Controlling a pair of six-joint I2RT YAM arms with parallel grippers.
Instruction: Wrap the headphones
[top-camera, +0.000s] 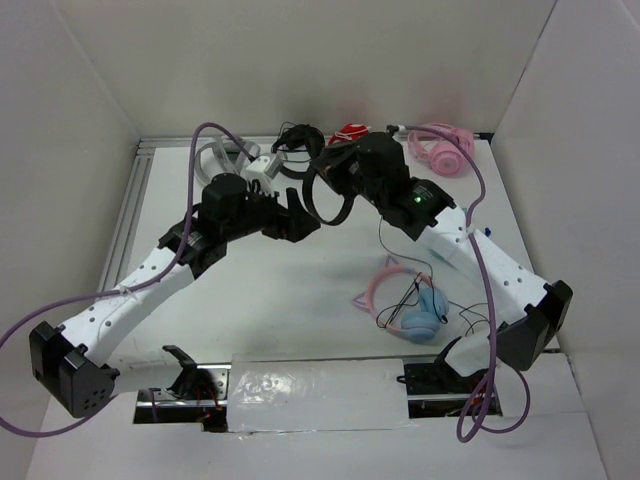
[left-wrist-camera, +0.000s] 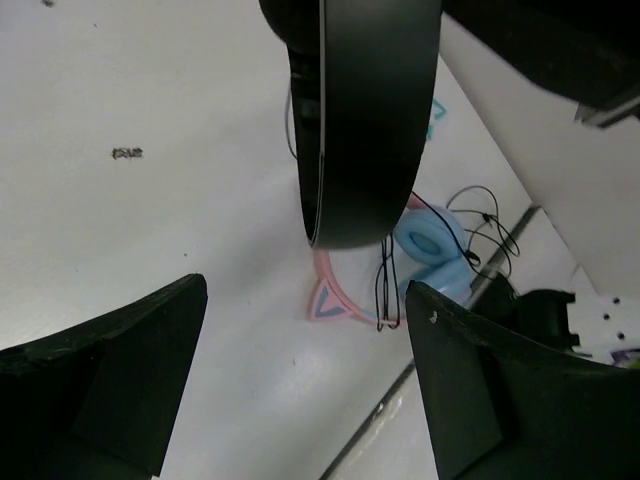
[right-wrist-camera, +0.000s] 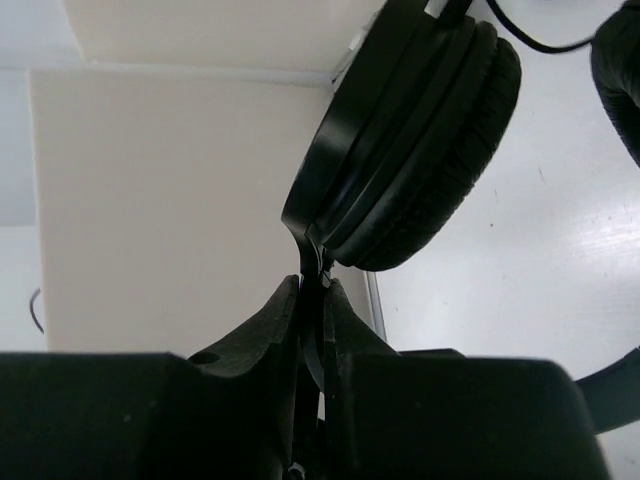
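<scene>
Headphones held aloft, cord winding not yet begun, by my judgement. My right gripper (right-wrist-camera: 315, 290) has its jaws pressed together on the thin black headband of the headphones (right-wrist-camera: 430, 150), pinching it just below one padded ear cup (right-wrist-camera: 455, 120). The pair hangs clear of the white table (top-camera: 300, 320), over its middle and toward the far edge, between my two wrists. My left gripper (left-wrist-camera: 305, 290) stands with its jaws spread wide and nothing between them. The smooth black headband hangs just ahead of its fingertips, apart from both. The pink cat-ear headphones (top-camera: 405, 300) lie on the table below, nearer the right-hand near corner, with their own cord loose beside them. A thin black cord (right-wrist-camera: 520, 35) crosses the top of the right wrist view, but I cannot trace where its free length runs. The step in hand appears to be presenting the pair to my left side. The next move calls for my left jaws to close on the headband, while my right pinch holds the band steady.
</scene>
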